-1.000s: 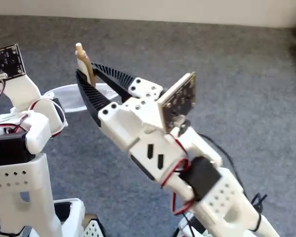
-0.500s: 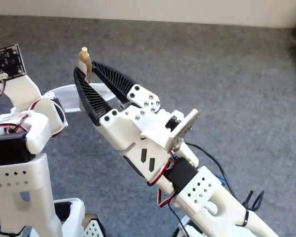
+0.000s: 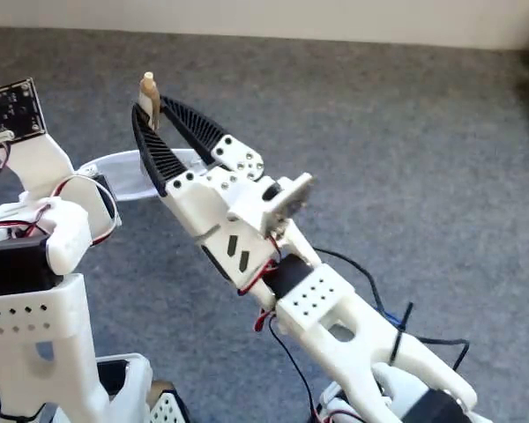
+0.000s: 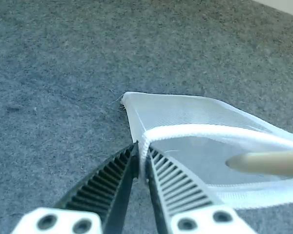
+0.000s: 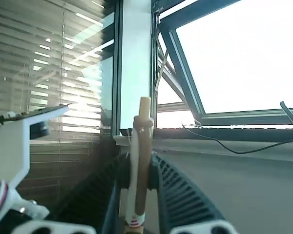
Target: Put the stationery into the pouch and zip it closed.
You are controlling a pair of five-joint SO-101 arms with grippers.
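The right gripper [image 3: 153,117] is clamped on a wooden pencil [image 3: 147,89]. Its black ribbed fingers [image 3: 198,132] press on the shaft from both sides, and the pencil's pale end sticks up past their tips. The pencil stands nearly upright in the grip, and the right wrist view shows red bands low on the shaft. From the fingers the white wrist block runs back into the right arm [image 3: 335,313], which stretches in a long diagonal from the near right corner of the high view up toward the far left, holding the gripper raised above the table. The left gripper [image 4: 140,155] is pinched tight on the white zipper band at the corner of a translucent mesh pouch [image 4: 185,117], its two toothed fingers closed with the band between them. The pouch is held up above the grey carpet-like table cover [image 3: 423,132]. A blurred end of the pencil shows in front of the pouch's mouth; whether it is inside cannot be told. The left arm [image 3: 35,264] stands folded at the left edge of the high view, with its wrist bent down toward the pouch.
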